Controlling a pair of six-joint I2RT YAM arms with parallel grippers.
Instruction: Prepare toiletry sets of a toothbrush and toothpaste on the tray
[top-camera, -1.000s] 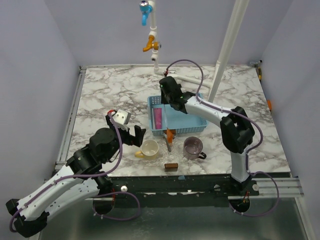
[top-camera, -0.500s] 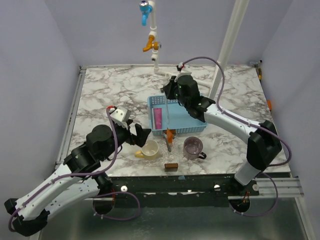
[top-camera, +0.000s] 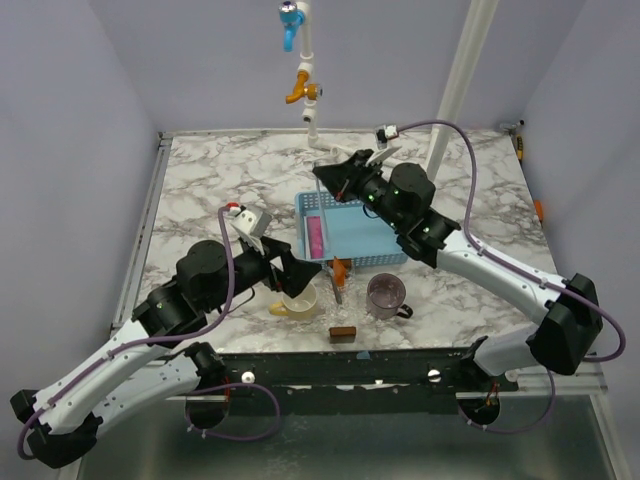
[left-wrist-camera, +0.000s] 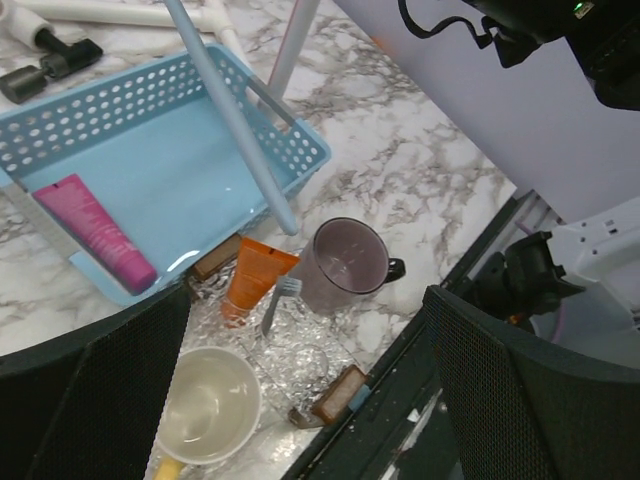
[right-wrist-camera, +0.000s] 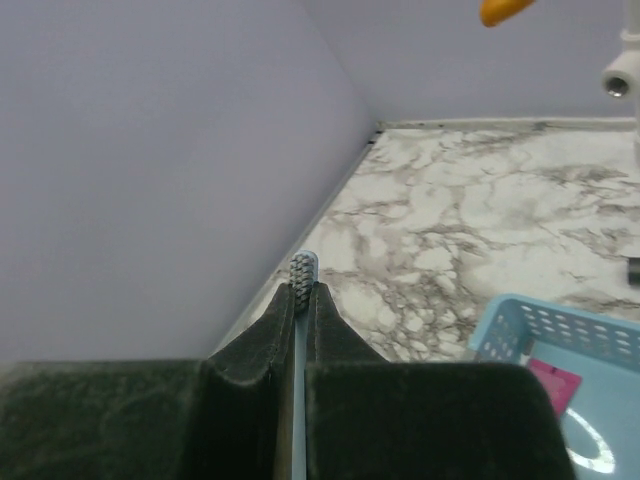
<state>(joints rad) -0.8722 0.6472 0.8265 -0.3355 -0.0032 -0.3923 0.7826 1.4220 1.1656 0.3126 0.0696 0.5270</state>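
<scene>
Where the toothbrush (right-wrist-camera: 303, 268) sits: between the fingers of the right claw (right-wrist-camera: 303, 292), with its bristled head poking just past the fingertips and its pale handle running back down the slot between them.
Right claw: pressed together on the toothbrush, raised off the table over the far left corner of the blue basket (top-camera: 385, 243), and aimed toward the left wall.
Left claw (top-camera: 300, 272): spread wide with nothing between the fingers, hovering above the cream cup (top-camera: 299, 298).
Toothpaste (left-wrist-camera: 255, 282): lies flat on a crinkled shiny sheet (left-wrist-camera: 300, 350) just in front of the basket, between the cream cup and the purple cup (left-wrist-camera: 345, 265). It is well apart from the right claw and below the left one.
Second brush (left-wrist-camera: 281, 303): lies just beside the toothpaste; whether they touch is unclear.
Basket contents: a pink tube (left-wrist-camera: 95, 230) lies along its left side.
</scene>
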